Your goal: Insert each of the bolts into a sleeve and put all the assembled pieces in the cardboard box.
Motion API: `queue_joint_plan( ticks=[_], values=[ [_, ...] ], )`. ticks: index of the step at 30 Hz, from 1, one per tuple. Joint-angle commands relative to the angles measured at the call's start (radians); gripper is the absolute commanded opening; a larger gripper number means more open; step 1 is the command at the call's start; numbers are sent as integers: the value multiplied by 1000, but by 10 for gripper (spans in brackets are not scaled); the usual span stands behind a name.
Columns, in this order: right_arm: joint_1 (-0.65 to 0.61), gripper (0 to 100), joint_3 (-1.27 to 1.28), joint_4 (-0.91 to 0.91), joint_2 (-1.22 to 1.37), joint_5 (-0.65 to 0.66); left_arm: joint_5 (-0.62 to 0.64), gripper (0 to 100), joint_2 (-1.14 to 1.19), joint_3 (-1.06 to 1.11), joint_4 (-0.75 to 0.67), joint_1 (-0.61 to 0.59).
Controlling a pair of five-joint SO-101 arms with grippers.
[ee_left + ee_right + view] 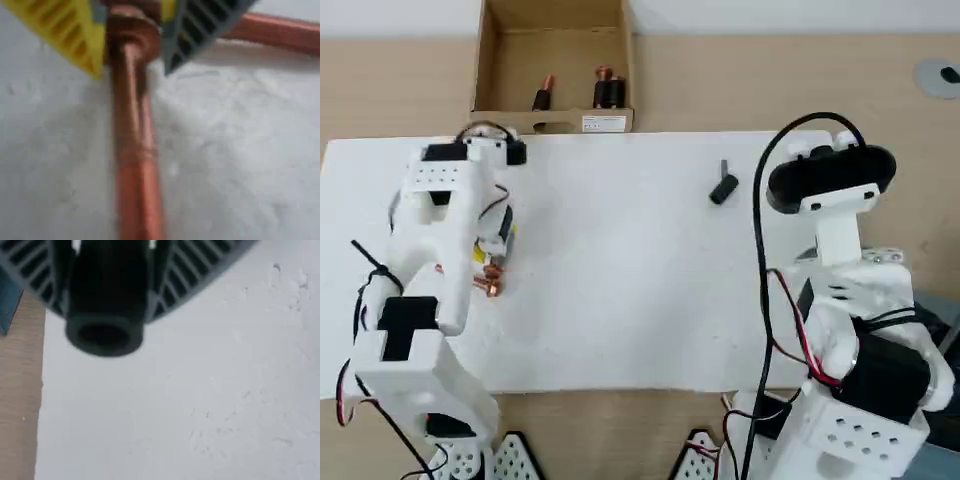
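Observation:
My left gripper (pixel 132 35) is shut on the head of a copper bolt (pixel 134 150), with a yellow finger (pixel 65 30) on one side and a grey finger (pixel 200 25) on the other. The bolt's shank hangs close over the white mat. A second copper bolt (pixel 280 32) lies on the mat just behind. From above, the left gripper (pixel 492 262) sits over the bolts (pixel 488 285) at the mat's left side. My right gripper (pixel 107 270) is shut on a black sleeve (pixel 105 315), its open bore facing the camera, near the mat's edge. The cardboard box (pixel 490 70) holds three assembled pieces (pixel 542 95) (pixel 608 90).
Another black sleeve (pixel 723 188) lies on the white mat (pixel 640 300) right of centre, towards the back. The right arm's body (pixel 830 180) rises over the mat's right edge. Bare wood (pixel 20 390) borders the mat. A grey disc (pixel 940 77) sits at the far right.

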Motion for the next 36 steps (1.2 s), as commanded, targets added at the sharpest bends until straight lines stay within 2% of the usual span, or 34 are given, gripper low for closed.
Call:
queue_joint_plan(
  ticks=[1, 11, 14, 19, 22, 27, 33, 36],
  values=[
    [10, 12, -56, 2, -8, 8, 6, 101, -42, 6, -32, 9],
    [8, 12, -104, 2, -4, 8, 6, 79, -35, 133, -140, 48],
    [8, 12, -104, 3, -4, 8, 6, 2, -36, 152, -133, 71],
    [8, 12, -104, 3, -8, 8, 46, 8, -44, 109, -123, 64],
    [8, 12, -105, 5, -10, 8, 75, 8, -44, 23, -58, 64],
    [8, 12, -133, 25, -8, 9, 196, 8, -44, -176, 48, 64],
    [8, 12, -162, 40, -8, 9, 509, 6, -35, -307, 61, 64],
    [8, 12, -179, 48, -8, 9, 598, 6, -35, -304, 55, 63]
  ],
)
